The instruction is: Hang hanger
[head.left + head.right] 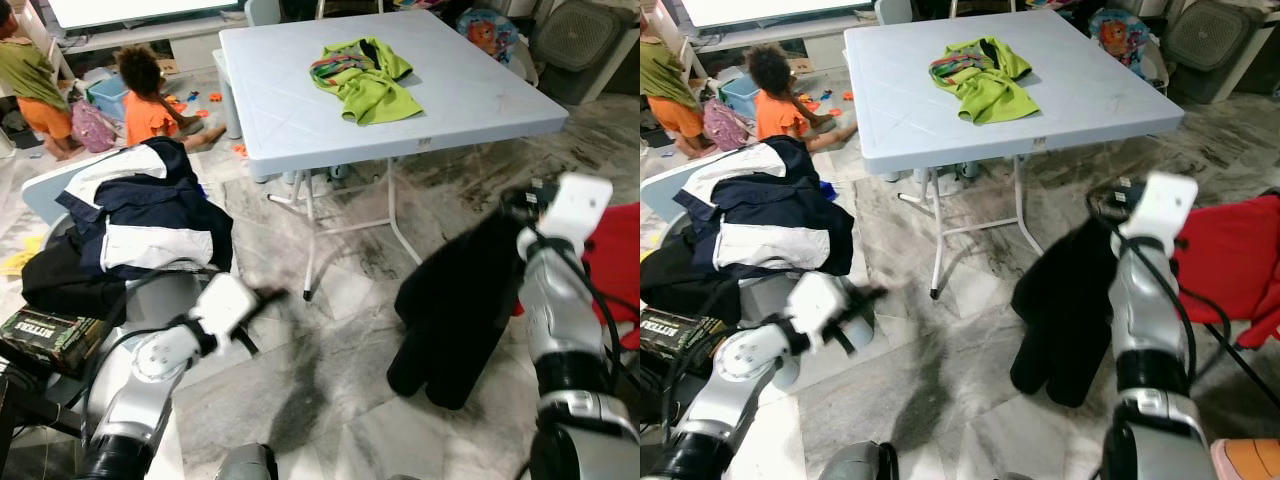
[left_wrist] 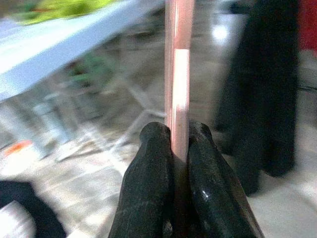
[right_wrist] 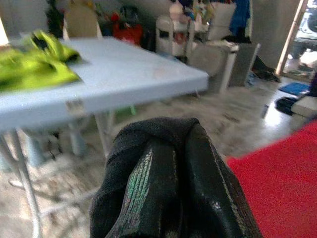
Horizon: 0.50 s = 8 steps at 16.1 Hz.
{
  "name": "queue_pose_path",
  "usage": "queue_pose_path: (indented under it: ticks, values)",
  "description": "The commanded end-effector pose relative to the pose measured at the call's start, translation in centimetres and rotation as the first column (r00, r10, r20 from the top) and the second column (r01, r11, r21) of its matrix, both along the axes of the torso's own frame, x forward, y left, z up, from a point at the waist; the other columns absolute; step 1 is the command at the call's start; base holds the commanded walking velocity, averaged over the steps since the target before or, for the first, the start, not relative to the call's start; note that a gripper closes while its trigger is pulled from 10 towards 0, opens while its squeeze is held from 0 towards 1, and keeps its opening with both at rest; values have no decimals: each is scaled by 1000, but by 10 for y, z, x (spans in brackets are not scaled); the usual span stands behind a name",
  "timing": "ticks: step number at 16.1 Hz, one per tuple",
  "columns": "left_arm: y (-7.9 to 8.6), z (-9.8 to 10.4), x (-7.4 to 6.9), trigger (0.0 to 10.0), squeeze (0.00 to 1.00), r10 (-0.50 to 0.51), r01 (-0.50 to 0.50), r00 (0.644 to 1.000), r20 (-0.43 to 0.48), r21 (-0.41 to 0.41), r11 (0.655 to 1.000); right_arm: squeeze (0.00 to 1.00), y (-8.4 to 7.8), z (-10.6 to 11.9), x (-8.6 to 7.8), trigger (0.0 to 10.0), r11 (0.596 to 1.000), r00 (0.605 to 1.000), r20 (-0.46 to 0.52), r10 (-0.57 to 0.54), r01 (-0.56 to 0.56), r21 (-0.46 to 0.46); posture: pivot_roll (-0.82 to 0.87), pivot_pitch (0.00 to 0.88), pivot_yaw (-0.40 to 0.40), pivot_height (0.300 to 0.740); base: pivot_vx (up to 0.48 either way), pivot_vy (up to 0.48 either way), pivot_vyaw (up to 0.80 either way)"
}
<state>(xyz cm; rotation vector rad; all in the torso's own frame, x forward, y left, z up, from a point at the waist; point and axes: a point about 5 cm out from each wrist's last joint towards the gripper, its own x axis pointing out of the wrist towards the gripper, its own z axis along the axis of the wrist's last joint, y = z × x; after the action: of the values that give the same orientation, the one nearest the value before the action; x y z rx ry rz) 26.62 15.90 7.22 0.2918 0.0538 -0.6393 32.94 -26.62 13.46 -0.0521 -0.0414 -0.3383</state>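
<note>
Pinching the pink hanger (image 2: 177,74), left tool (image 2: 179,148) keeps it ready, while right tool (image 3: 171,144), clamped on black garment (image 1: 455,300), lifts it clear of the floor.

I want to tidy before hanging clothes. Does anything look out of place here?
Yes. A green shirt lies crumpled on the table, and jackets are heaped on a chair at the robot's left. The right gripper holds a black garment hanging near the floor.
</note>
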Motion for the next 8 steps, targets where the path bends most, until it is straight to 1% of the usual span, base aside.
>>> queue_pose_path:
  ticks: [1, 2, 3, 4, 5, 6, 7, 8]
  values:
    - [8, 7, 5, 10000, 0, 152, -151, 988, 31, -23, 988, 0, 2, 3, -2, 0, 998, 999, 20, 32, -31, -47, -16, 0, -9, 740, 0, 0, 0]
    - [9, 8, 10, 10000, 0, 238, -236, 971, 15, -72, 969, 0, 4, -6, -8, 2392, 997, 997, -10, 71, -71, -39, -14, 0, -17, 740, 0, 0, 0]
    - [8, 12, 15, 10000, 0, 307, -304, 952, -1, -144, 942, 0, 6, -10, -12, 10000, 993, 994, -25, 107, -108, -41, -19, 0, -17, 740, 0, 0, 0]
    - [6, 16, 19, 10000, 0, 347, -342, 938, -17, -210, 916, 0, 7, -11, -15, 10000, 990, 991, -28, 133, -135, -43, -22, 0, -15, 740, 0, 0, 0]
    - [4, 19, 20, 10000, 0, 355, -349, 935, -13, -229, 909, 0, 7, -11, -15, 10000, 989, 990, -33, 139, -140, -40, -24, 0, -14, 740, 0, 0, 0]
    - [-3, 24, 22, 10000, 0, 353, -341, 936, 2, -258, 904, 0, 8, -13, -16, 10000, 988, 988, -51, 147, -149, -28, -29, 0, -11, 740, 0, 0, 0]
    - [-13, 29, 23, 10000, 0, 355, -339, 935, 7, -282, 898, 0, 11, -9, -16, 10000, 985, 987, -42, 156, -159, -68, -33, 0, -6, 740, 0, 0, 0]
    - [-18, 32, 23, 10000, 0, 343, -325, 939, 12, -298, 898, 0, 11, -6, -15, 10000, 982, 990, -44, 137, -142, -122, -35, 0, -3, 740, 292, 0, 0]
